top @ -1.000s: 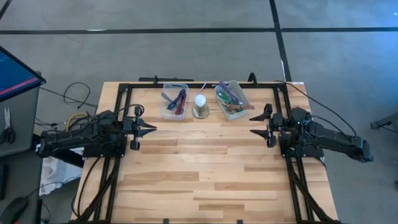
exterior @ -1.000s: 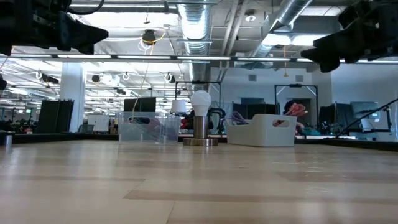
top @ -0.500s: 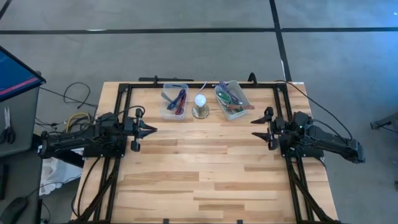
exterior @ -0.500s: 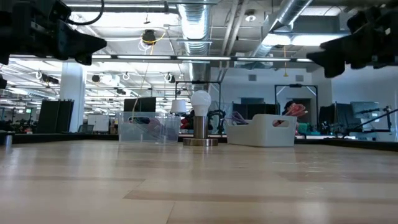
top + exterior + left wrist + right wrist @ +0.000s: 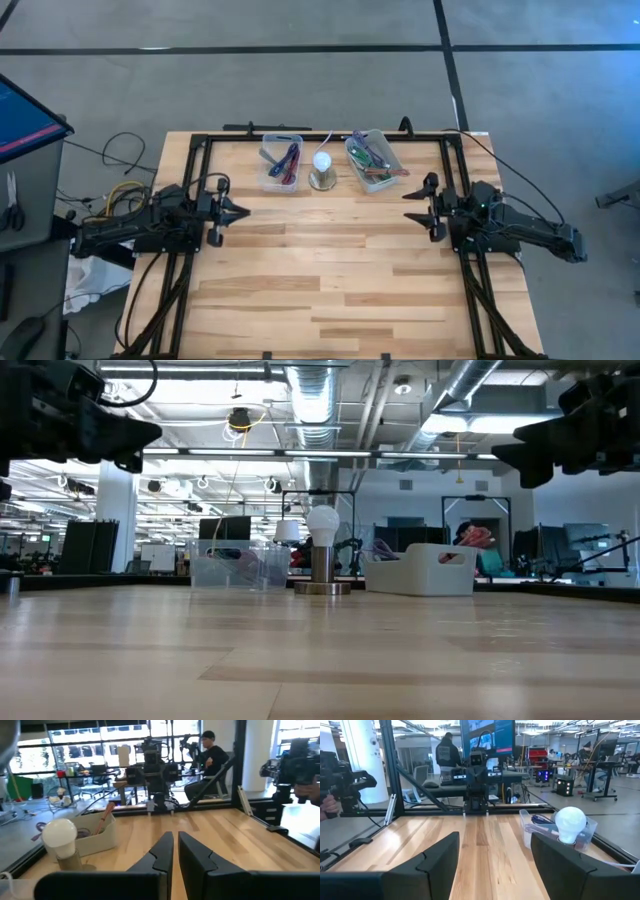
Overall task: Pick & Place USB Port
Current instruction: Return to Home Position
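Purple charger cables (image 5: 289,160) are lying in the transparent bin (image 5: 266,184) and gray bin (image 5: 395,156), ahead of both grippers. The left gripper (image 5: 238,209) is hovering pressed together and the right gripper (image 5: 410,202) spread, both empty. A stray swing forward risks clipping the bulb lamp (image 5: 321,165).
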Available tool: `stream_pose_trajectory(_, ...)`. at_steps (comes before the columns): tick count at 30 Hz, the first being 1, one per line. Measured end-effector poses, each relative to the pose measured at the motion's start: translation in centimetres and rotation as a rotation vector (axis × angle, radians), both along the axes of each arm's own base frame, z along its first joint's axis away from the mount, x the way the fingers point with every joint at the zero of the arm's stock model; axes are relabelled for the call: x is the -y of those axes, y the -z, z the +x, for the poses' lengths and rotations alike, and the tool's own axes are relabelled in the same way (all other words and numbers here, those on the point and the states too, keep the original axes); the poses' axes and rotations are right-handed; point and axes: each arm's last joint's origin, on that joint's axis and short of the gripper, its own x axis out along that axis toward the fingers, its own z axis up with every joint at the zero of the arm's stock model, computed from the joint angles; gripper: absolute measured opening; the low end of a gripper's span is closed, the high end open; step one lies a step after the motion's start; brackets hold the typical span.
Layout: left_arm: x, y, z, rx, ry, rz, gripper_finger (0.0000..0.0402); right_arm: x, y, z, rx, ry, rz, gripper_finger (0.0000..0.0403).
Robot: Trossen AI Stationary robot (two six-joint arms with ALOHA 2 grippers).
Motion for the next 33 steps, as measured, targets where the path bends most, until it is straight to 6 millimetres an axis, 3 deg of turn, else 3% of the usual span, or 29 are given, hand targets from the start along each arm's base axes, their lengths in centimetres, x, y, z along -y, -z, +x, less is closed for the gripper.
stream_pose_trajectory(33, 0.09, -0.01, 0.03, -0.005, 0.034, -0.02, 0.0027, 0.06, 0.28, 0.2, -0.03, -0.001, 0.049, 0.0238)
